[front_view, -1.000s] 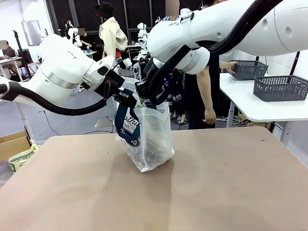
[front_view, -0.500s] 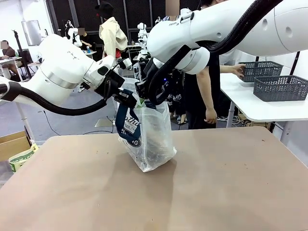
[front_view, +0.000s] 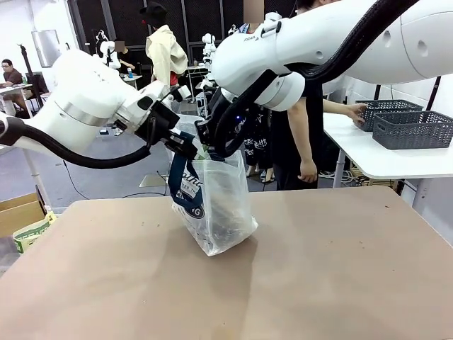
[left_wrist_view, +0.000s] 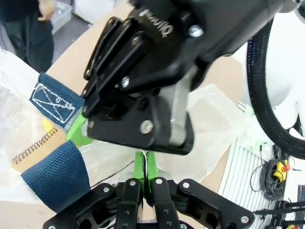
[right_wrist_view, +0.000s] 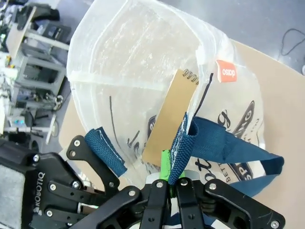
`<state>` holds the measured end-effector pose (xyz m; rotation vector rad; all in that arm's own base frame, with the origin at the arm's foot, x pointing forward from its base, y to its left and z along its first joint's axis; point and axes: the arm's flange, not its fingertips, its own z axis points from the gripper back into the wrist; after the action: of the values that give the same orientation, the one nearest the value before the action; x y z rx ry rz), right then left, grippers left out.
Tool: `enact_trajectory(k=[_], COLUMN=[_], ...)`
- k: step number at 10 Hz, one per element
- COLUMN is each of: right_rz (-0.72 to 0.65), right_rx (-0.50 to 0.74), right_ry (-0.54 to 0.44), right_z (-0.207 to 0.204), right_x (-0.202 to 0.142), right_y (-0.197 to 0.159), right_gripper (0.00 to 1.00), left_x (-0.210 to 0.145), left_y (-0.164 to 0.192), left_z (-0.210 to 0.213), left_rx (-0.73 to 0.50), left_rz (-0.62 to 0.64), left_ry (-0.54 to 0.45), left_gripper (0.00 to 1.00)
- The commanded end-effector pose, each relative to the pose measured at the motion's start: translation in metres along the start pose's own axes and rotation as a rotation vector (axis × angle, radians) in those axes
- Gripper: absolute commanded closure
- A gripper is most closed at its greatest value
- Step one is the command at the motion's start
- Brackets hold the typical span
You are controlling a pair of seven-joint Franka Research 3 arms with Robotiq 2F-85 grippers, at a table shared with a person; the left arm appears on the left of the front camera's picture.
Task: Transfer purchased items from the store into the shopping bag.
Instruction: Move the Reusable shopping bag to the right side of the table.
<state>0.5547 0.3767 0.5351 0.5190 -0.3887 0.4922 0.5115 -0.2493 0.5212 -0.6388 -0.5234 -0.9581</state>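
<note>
The shopping bag (front_view: 216, 209), translucent whitish plastic with navy straps, stands on the brown table (front_view: 340, 269) and leans slightly. My left gripper (front_view: 191, 149) and right gripper (front_view: 210, 150) meet at its top rim. In the left wrist view the left gripper (left_wrist_view: 145, 164) has its green pads shut on the thin plastic rim, with the right gripper's black housing (left_wrist_view: 152, 76) just ahead. The right gripper (right_wrist_view: 169, 174) is shut on the rim where a navy strap (right_wrist_view: 224, 143) joins it. A brown spiral notebook (right_wrist_view: 169, 117) stands inside the bag.
At the far side a person (front_view: 297, 127) stands turned to a white side table (front_view: 382, 159), one hand on dark grey lattice baskets (front_view: 410, 127). A cardboard box (front_view: 21, 212) sits on the floor at the left.
Both grippers keep their hold; the bag's top has shifted slightly left. The person has slid one basket rightward beside the other.
</note>
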Motion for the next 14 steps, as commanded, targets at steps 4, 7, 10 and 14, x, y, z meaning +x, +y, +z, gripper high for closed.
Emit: enact_trajectory(k=[4,7,10,14], right_rz=[-0.201,-0.274,-0.336,-0.329], right_rx=[-0.101,-0.101,-0.089,-0.074], right_ry=[-0.076,-0.065,-0.043,-0.066], right_z=[0.006,0.011,0.004,0.002], right_x=[-0.016,-0.025,-0.032,-0.027], right_y=[0.037,0.047,0.051,0.038], right_gripper=[1.0,1.0,1.0,1.0], left_x=[-0.003,-0.011,-0.008,0.004], left_y=[0.015,0.034,0.048,0.057], left_z=[0.033,0.036,0.032,0.029], left_rx=[-0.184,-0.197,-0.216,-0.235], left_rz=[-0.087,-0.064,-0.055,-0.08], left_ry=[0.006,0.051,0.053,0.059], left_gripper=[1.0,1.0,1.0,1.0])
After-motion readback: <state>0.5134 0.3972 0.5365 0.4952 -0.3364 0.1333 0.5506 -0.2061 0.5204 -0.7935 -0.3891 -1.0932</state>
